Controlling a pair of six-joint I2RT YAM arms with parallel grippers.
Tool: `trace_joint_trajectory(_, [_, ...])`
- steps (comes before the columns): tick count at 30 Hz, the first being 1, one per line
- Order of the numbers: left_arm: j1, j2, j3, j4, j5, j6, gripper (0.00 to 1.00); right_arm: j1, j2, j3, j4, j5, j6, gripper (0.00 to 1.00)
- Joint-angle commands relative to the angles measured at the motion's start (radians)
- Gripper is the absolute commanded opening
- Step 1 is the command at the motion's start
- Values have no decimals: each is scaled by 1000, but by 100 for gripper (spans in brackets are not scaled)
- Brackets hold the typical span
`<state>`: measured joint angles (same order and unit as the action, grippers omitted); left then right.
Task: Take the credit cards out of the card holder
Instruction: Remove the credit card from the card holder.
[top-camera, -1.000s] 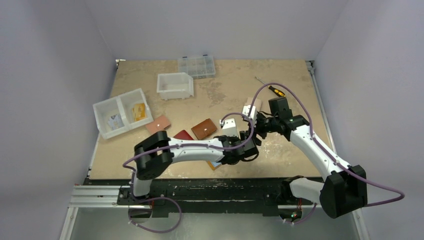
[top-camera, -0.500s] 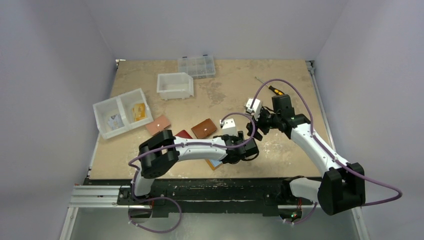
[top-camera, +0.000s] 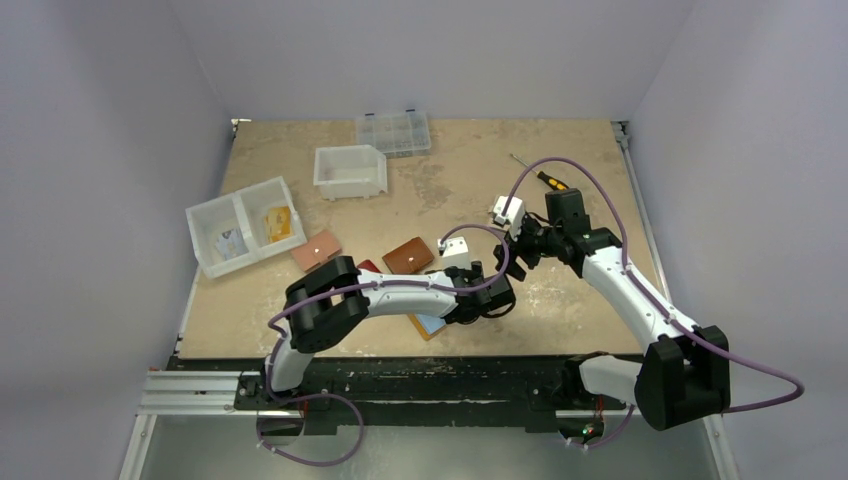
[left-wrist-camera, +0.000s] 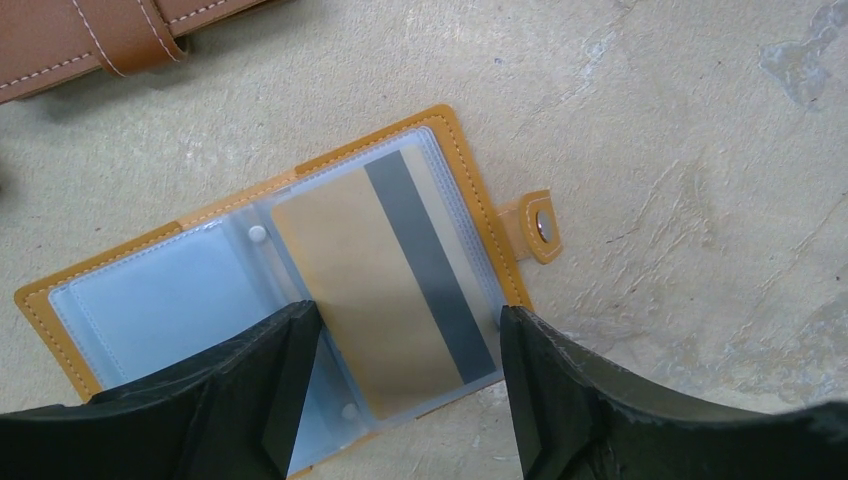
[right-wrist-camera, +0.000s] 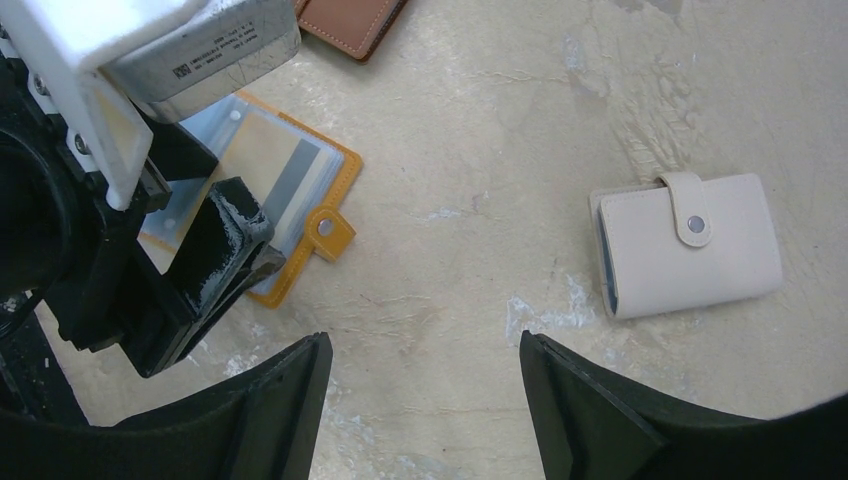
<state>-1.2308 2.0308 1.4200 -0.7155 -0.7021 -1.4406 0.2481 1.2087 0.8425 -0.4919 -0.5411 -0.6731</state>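
Note:
The card holder (left-wrist-camera: 470, 170) lies open on the table, mustard-yellow with clear sleeves and a snap tab (left-wrist-camera: 540, 225). A yellow-orange credit card (left-wrist-camera: 370, 290) with a dark stripe sits in its right sleeve. A light blue card (left-wrist-camera: 160, 300) fills the left sleeve. My left gripper (left-wrist-camera: 405, 390) is open just above the holder, its fingers either side of the striped card's near end, holding nothing. In the top view the holder (top-camera: 430, 326) pokes out under the left gripper (top-camera: 480, 305). My right gripper (right-wrist-camera: 420, 400) hangs open over bare table to the right of the holder (right-wrist-camera: 335, 235).
A cream snap wallet (right-wrist-camera: 690, 245) lies behind the right gripper. A brown wallet (top-camera: 408, 256), a dark red one (top-camera: 368, 268) and a pinkish one (top-camera: 316, 249) lie behind the holder. White bins (top-camera: 245, 225) (top-camera: 350, 170), a clear organiser (top-camera: 393, 132) and a screwdriver (top-camera: 548, 180) stand farther back.
The left arm's elbow has swung right, and its gripper stays over the holder. The right gripper drew back a little to the right, away from the left one.

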Motion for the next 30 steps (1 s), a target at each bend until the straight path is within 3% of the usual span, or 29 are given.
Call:
trace_joint_trajectory(1, [2, 2, -11, 3, 6, -16, 69, -5, -11, 6, 18, -1, 4, 77])
trace_joint_trajectory(14, [2, -73, -85, 34, 17, -5, 55, -7, -11, 4, 7, 4, -2, 77])
trace_joint_trajectory(25, [11, -274, -354, 312, 70, 103, 36, -7, -9, 7, -22, -63, -28, 76])
trace_joint_trajectory(30, [29, -324, -445, 448, 131, 176, 33, -7, 9, 12, -66, -155, -67, 75])
